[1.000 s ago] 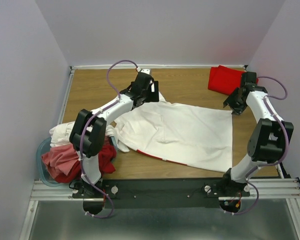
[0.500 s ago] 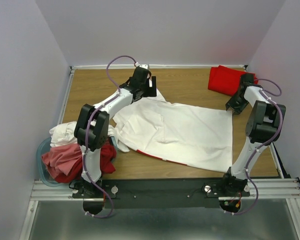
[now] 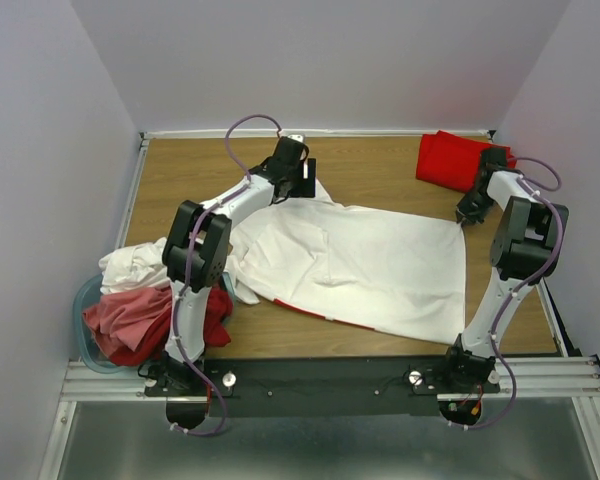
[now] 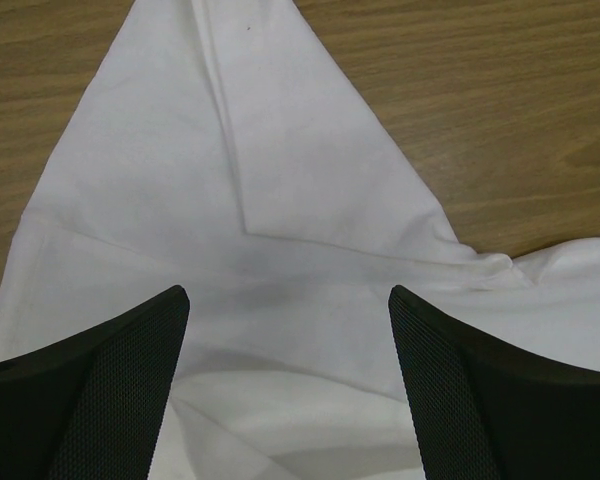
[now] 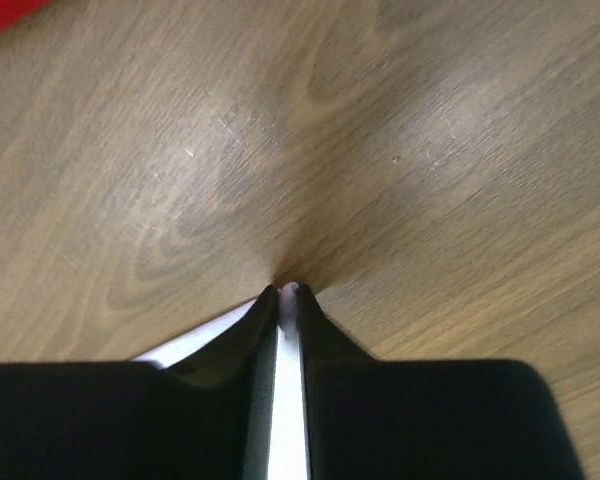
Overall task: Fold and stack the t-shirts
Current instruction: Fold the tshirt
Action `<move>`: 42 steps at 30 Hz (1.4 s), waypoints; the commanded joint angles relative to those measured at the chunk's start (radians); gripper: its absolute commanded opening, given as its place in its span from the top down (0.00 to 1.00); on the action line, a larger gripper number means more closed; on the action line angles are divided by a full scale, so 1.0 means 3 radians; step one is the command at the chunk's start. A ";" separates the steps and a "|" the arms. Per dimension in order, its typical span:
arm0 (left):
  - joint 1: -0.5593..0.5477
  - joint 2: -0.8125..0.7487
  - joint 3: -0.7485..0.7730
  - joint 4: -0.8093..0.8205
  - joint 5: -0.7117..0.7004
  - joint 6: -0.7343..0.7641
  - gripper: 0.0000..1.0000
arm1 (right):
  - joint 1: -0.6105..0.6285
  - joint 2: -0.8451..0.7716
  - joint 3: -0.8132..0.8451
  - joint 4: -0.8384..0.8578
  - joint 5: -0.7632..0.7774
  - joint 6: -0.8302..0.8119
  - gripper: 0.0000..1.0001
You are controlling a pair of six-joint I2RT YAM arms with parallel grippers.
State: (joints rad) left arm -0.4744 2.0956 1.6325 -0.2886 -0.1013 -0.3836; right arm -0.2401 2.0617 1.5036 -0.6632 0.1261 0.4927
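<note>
A white t-shirt (image 3: 380,265) lies spread flat across the middle of the table, a red strip showing under its near hem. My left gripper (image 3: 302,186) hovers over its far left corner, open, with its dark fingers (image 4: 130,350) on either side of creased white cloth (image 4: 230,180) and gripping nothing. At the shirt's far right corner my right gripper (image 3: 467,214) is down at the table. In the right wrist view this gripper (image 5: 289,290) is shut on a thin edge of the white cloth (image 5: 288,400). A folded red t-shirt (image 3: 448,158) lies at the far right.
A heap of white, pink and red t-shirts (image 3: 140,300) spills from a pale blue tub (image 3: 83,330) at the near left. Walls close in the table on three sides. Bare wood (image 3: 190,170) shows at the far left.
My right gripper has closed onto the white shirt's far right corner. The left arm has stretched a little further over the far left corner, its gripper still open.
</note>
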 commanded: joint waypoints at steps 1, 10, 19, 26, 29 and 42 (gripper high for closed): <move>0.0001 0.0122 0.0142 -0.0096 -0.0092 0.0107 0.17 | -0.0033 0.0097 -0.0072 0.0073 0.0117 -0.0042 0.88; 0.0006 0.0413 0.0397 -0.0127 -0.0174 0.0169 0.26 | -0.0033 0.0036 -0.0257 0.0124 0.0035 -0.0057 0.93; 0.0001 0.0669 0.0648 -0.0122 -0.0240 0.0200 0.38 | -0.0033 0.0000 -0.0282 0.0135 -0.0047 -0.0062 0.94; 0.0006 0.0787 0.0760 -0.0173 -0.0250 0.0195 0.51 | -0.0033 0.0005 -0.0287 0.0135 -0.0072 -0.0078 0.94; 0.0006 0.0787 0.0750 -0.0199 -0.0261 0.0195 0.53 | -0.0033 0.0010 -0.0272 0.0130 -0.0088 -0.0067 0.95; 0.0006 0.0812 0.0653 -0.0173 -0.0210 0.0149 0.72 | -0.0038 0.0031 -0.0205 0.0130 -0.0149 -0.0062 0.97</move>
State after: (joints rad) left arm -0.4744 2.3230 1.8370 -0.3386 -0.1497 -0.3405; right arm -0.2459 2.0396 1.4574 -0.6048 0.0990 0.4831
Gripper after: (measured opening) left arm 0.351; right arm 0.044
